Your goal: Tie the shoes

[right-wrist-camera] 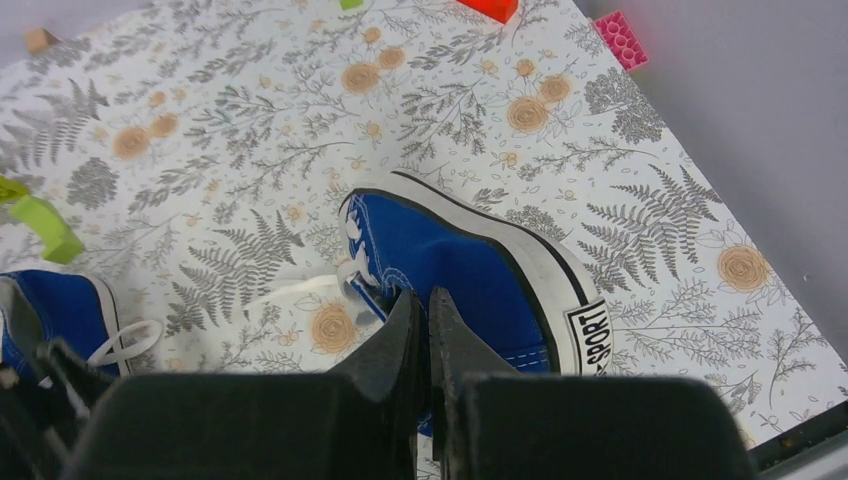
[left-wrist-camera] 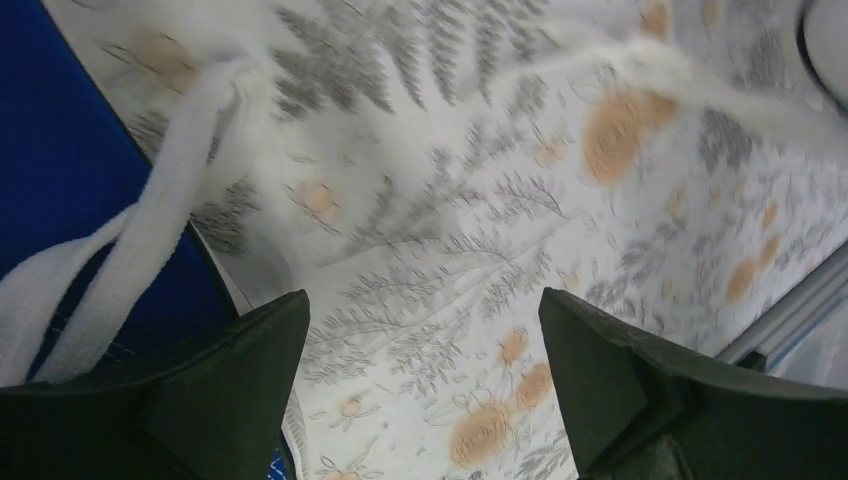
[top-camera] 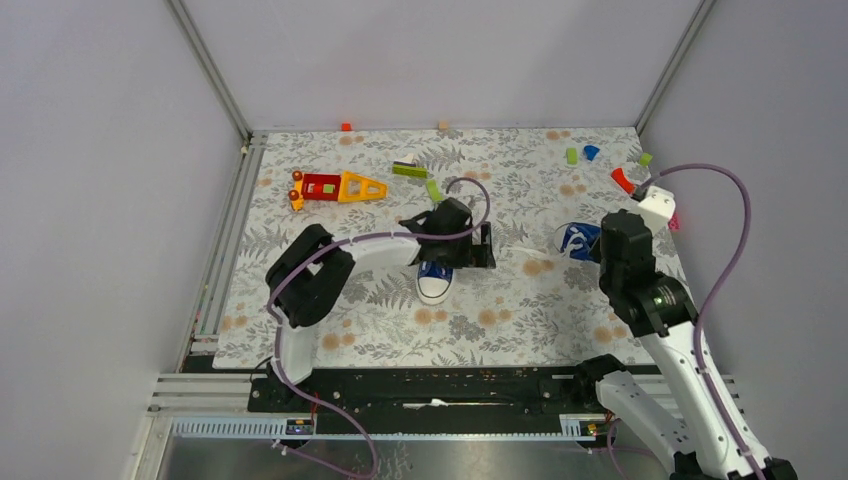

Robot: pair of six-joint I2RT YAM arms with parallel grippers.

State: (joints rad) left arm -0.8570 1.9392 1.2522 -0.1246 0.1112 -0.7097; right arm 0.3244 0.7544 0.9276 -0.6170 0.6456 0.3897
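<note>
Two blue shoes with white soles are on and above the floral mat. One shoe [top-camera: 435, 280] sits mid-mat with its toe cap toward me, its blue side [left-wrist-camera: 60, 150] and a loose white lace [left-wrist-camera: 150, 230] showing at the left of the left wrist view. My left gripper [top-camera: 478, 246] [left-wrist-camera: 425, 300] hangs open just right of it, with only mat between the fingers. The other shoe [top-camera: 577, 238] [right-wrist-camera: 470, 270] is held up off the mat further right, heel tab reading SPORT. My right gripper [top-camera: 600, 246] [right-wrist-camera: 427, 300] is shut on that shoe's blue side. A lace [right-wrist-camera: 300, 290] trails left from it.
A red-orange-yellow toy [top-camera: 335, 187] lies at the back left. Small blocks are scattered along the back: green [top-camera: 409, 170], green [top-camera: 571, 155], blue [top-camera: 591, 152], red [top-camera: 622, 180], pink [right-wrist-camera: 620, 38]. The mat's right edge [right-wrist-camera: 800, 330] runs close to the right shoe.
</note>
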